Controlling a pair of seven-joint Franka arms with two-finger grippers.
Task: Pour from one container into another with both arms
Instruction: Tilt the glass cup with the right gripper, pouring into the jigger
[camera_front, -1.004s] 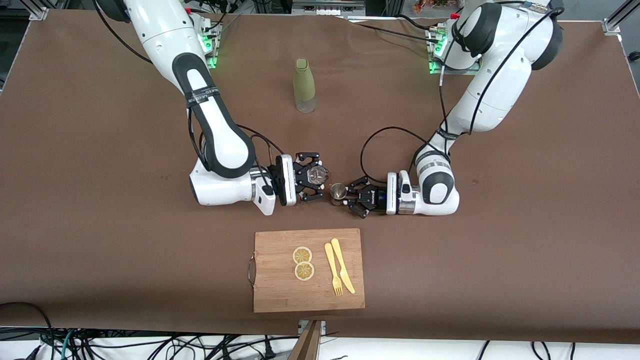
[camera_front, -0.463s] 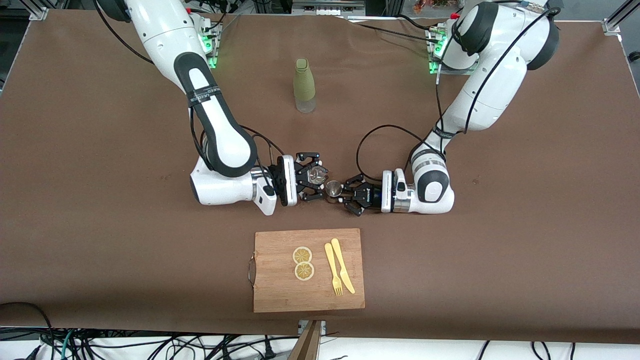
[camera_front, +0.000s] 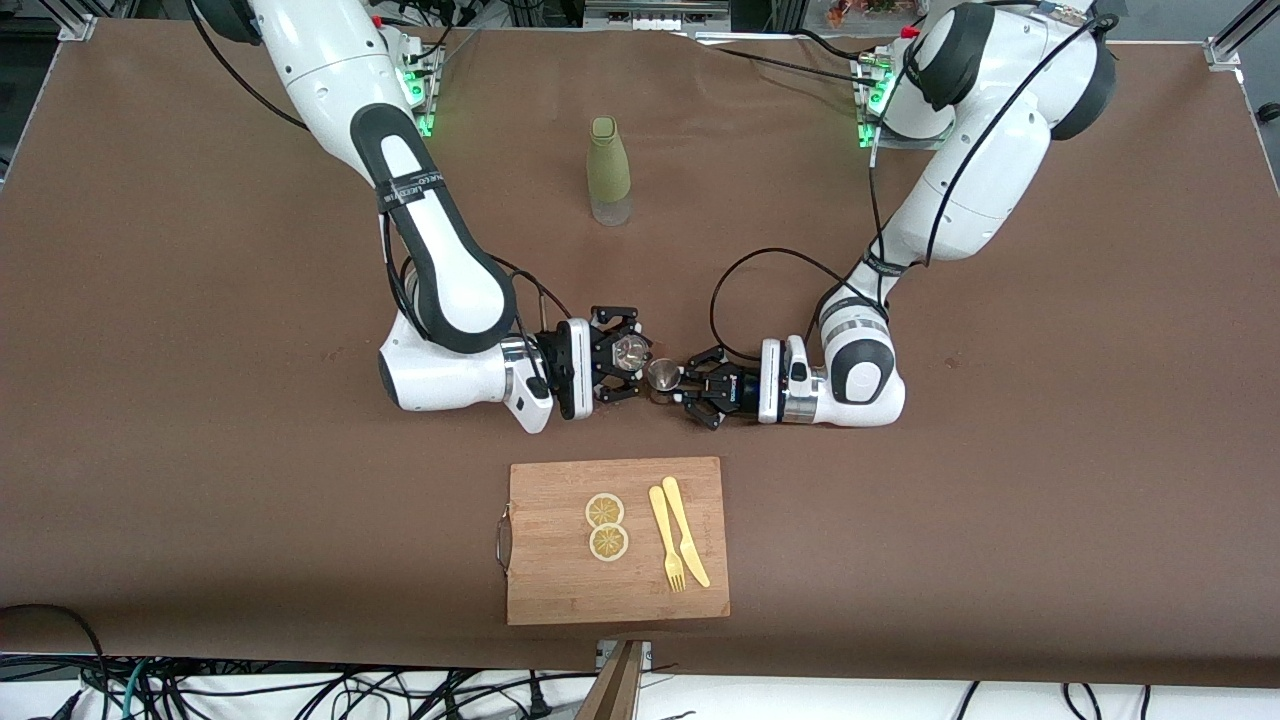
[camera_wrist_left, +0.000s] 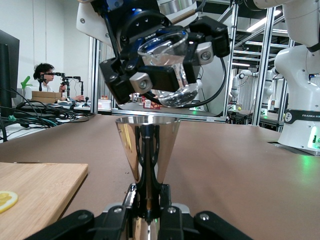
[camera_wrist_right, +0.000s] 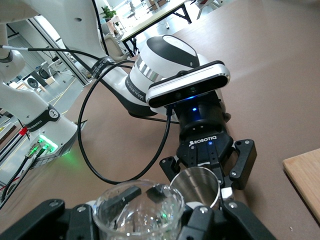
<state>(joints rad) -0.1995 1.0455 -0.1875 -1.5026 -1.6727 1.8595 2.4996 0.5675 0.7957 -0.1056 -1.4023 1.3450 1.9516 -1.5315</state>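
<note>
Left gripper (camera_front: 680, 385): mine, reaching in low over the middle of the desk (camera_front: 200, 450); fingers clamped on the narrow waist of a metal jigger (camera_front: 663, 376).
Jigger: held upright; in the left wrist view (camera_wrist_left: 148, 150) its upper cone flares to an open rim, and the stem runs down between my finger pads.
Right gripper (camera_front: 622, 366): mine, facing the left gripper from higher up; fingers clamped around a clear glass (camera_front: 631, 351).
Glass: tilted, with its mouth leaning toward the jigger. In the left wrist view the glass (camera_wrist_left: 167, 67) hangs just above the jigger's rim and slightly to one side. In the right wrist view the glass (camera_wrist_right: 137, 210) sits in the foreground with the jigger (camera_wrist_right: 196, 184) just beside its rim.
Contents: I cannot tell whether either vessel holds liquid.
Gap: glass and jigger are very close; I cannot tell whether they touch.
Both arms: the right arm (camera_front: 420, 230) comes from its base at the top of the front view, the left arm (camera_front: 960, 190) from the other base; both bend down so their wrists lie above the desk, the right one higher.
Board (camera_front: 560, 580): wooden, nearer the front camera than the grippers; carries two lemon slices (camera_front: 606, 526), a yellow fork (camera_front: 665, 540) and a yellow knife (camera_front: 685, 532).
Bottle (camera_front: 608, 170): green, upright, farther from the front camera, between the two bases.
</note>
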